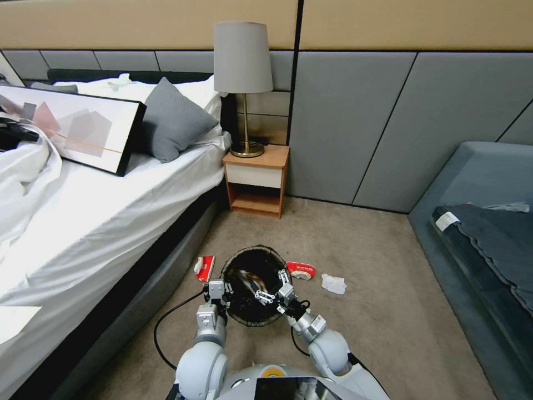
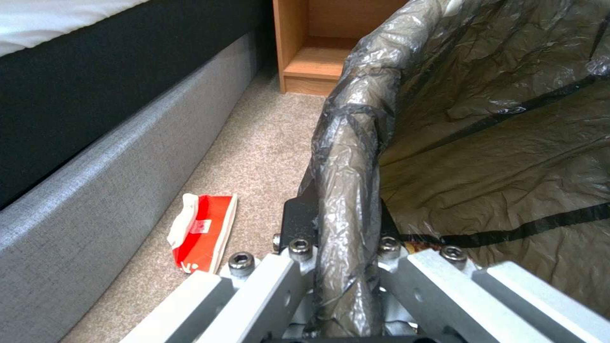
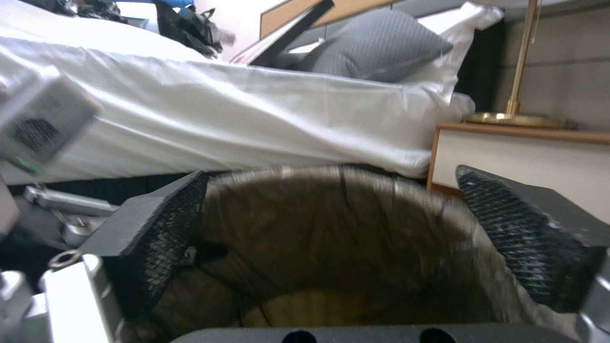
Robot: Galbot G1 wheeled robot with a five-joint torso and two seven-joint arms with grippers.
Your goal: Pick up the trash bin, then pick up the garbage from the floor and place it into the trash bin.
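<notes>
Trash bin (image 1: pixel 252 286) hangs over the carpet (image 1: pixel 355 311) beside the bed (image 1: pixel 111 189), left gripper (image 2: pixel 346 257) clamped on its bagged rim. A red packet (image 1: pixel 206 268) lies left of it. Right gripper (image 1: pixel 272 293) spread wide above the bin's mouth; another red packet (image 1: pixel 300 270) and white scrap (image 1: pixel 333 284) lie right.

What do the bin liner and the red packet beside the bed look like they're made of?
The bin liner looks like thin plastic film, dark and half see-through: it is glossy and finely crinkled where it wraps the rim held by the left gripper. The red packet seems to be printed card or stiff paper, with flat red faces and a torn white edge.
</notes>
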